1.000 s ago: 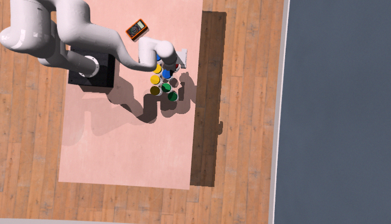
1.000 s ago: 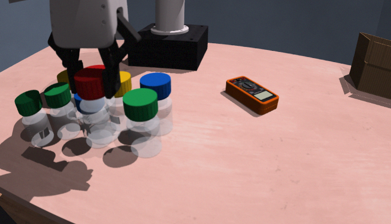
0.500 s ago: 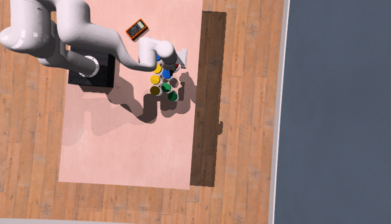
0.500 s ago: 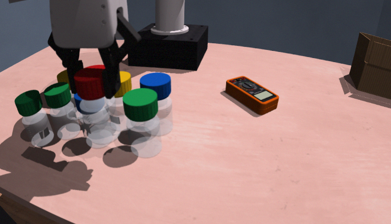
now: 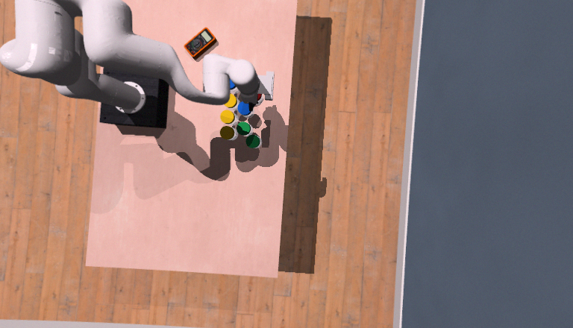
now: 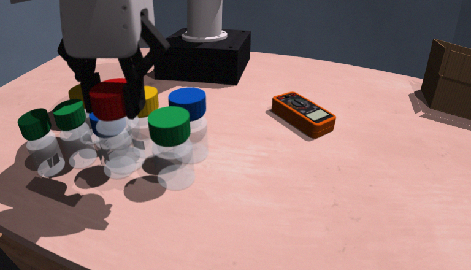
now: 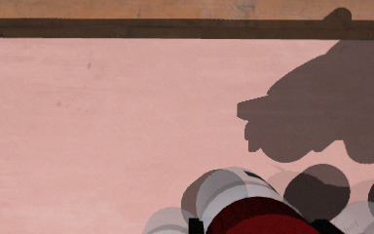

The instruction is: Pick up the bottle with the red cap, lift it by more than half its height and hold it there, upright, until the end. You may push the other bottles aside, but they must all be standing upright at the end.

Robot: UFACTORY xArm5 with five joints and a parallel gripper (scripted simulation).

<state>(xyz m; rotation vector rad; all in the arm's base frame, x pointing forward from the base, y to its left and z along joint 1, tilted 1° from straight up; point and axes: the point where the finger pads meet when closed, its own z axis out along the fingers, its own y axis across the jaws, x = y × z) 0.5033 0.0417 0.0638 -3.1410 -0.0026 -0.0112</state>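
The clear bottle with the red cap (image 6: 108, 100) is held upright, off the table, amid a cluster of clear bottles on the pink table. My gripper (image 6: 110, 102) is shut on its red cap, one black finger on each side. In the wrist view the red cap (image 7: 260, 219) fills the bottom edge between the fingertips. In the overhead view only a sliver of the red cap (image 5: 259, 96) shows beside the wrist. Its cap sits well above the caps around it. Its base does not touch the table.
Around it stand bottles with green caps (image 6: 168, 125) (image 6: 69, 114) (image 6: 34, 123), blue caps (image 6: 187, 102) and yellow caps (image 6: 149, 100), all upright. An orange multimeter (image 6: 303, 114) lies to the right. The black arm base (image 6: 203, 56) is behind. A brown box (image 6: 448, 77) stands far right.
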